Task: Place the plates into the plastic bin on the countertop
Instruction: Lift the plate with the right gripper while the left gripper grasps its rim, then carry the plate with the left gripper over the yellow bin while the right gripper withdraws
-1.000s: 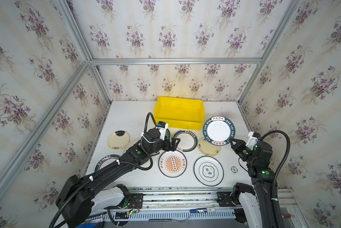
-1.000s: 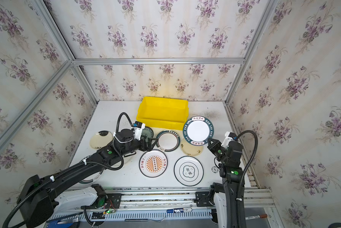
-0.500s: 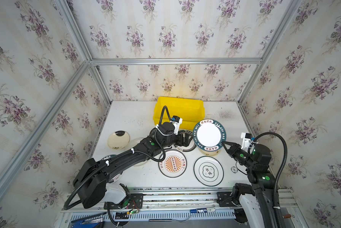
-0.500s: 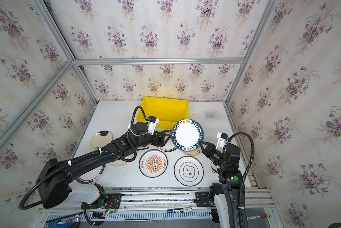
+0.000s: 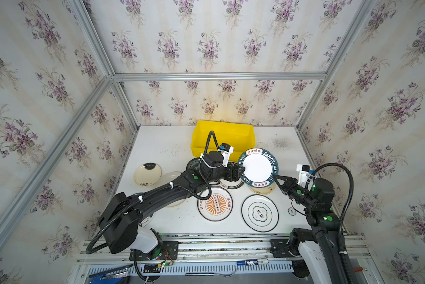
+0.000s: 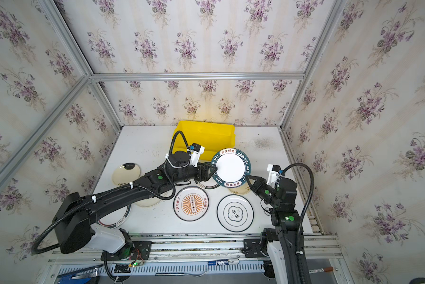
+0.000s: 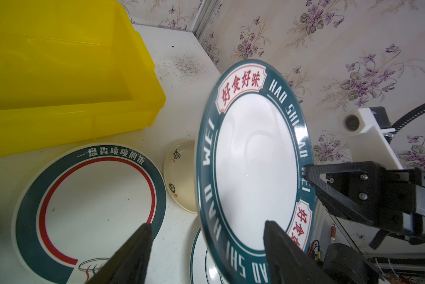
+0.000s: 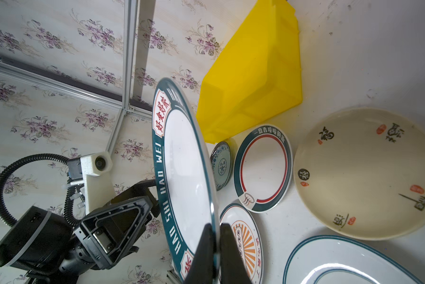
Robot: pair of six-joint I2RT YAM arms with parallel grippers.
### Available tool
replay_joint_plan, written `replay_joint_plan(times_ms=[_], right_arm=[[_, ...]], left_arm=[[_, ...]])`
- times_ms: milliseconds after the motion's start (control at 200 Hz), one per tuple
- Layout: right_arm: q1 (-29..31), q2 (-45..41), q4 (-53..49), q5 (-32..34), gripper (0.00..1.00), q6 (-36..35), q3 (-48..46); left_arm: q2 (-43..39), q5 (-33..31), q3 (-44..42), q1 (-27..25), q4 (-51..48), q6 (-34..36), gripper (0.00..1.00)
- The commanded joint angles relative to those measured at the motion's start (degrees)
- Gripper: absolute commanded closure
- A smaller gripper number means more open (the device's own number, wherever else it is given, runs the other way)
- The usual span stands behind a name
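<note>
The countertop [image 5: 162, 147] lies bare along its back edge on either side of the plastic bin [image 5: 236, 137], which sits at the middle of that edge. Just in front of the bin's near right corner, the teal-rimmed plate [image 5: 257, 168], white-centred and lettered HAO SHI HAO WEI, hangs tilted above the other plates. The right gripper [image 5: 276, 177] pinches its rim. The left gripper [image 5: 241, 171] straddles the opposite rim, jaws apart. The left wrist view shows one finger [image 7: 287, 250] across the plate's face. Only the right wrist view shows the small blue-patterned plate [image 8: 221, 164] clearly, by the bin's near wall.
</note>
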Motion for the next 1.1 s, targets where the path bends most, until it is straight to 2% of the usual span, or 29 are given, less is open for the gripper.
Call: replay_joint_plan(times_ms=[0,55,75,140,365,535,590,645,760,865,980,1094], right_arm=[[1.14,-0.22,4.05,0.62,1.0,-0.39,0.67],[1.51,-0.22,4.2,0.78,1.0,-0.42,0.68],[1.66,-0.13,4.26,0.81,1.0,-0.49,0.67],[2.19,0.09,4.32,1.05,1.0,-0.96,0.66],[4.14,1.25,3.08,4.17,1.0,-3.15,0.21],[5.71,2.42,2.84,5.62,1.0,-4.46,0.16],[5.94,2.51,3.04,5.73,0.96,-4.39,0.15],[5.96,2.44,3.15,5.73,0.87,-4.29,0.06],[6.0,2.07,3.09,5.57,0.51,-4.37,0.11],[6.0,1.72,3.59,4.75,0.27,-4.39,-0.27],[6.0,1.28,4.91,3.52,0.15,-3.76,-1.17],[6.0,0.84,3.04,3.7,0.09,-4.57,-1.52]], left_arm=[[0.97,1.65,1.28,-0.09,1.68,-0.96,0.42],[1.59,2.25,1.95,-0.09,1.67,-1.06,0.44],[1.77,2.34,2.11,-0.09,1.63,-1.22,0.49],[2.36,2.63,2.67,-0.09,1.67,-1.55,0.54],[4.38,3.98,3.99,-0.09,1.62,-2.41,0.79],[4.96,3.76,4.14,-0.09,1.57,-2.83,0.93],[5.05,3.81,4.2,-0.09,1.67,-2.7,0.99],[5.05,4.11,4.29,-0.09,1.6,-1.98,1.0],[4.16,2.71,3.99,0.08,1.41,-1.32,1.0],[3.26,1.28,4.17,0.48,0.6,-0.49,1.0],[2.51,-0.58,4.68,1.55,-0.55,0.48,1.0],[2.06,-2.25,6.43,4.01,-1.95,1.79,1.0]])
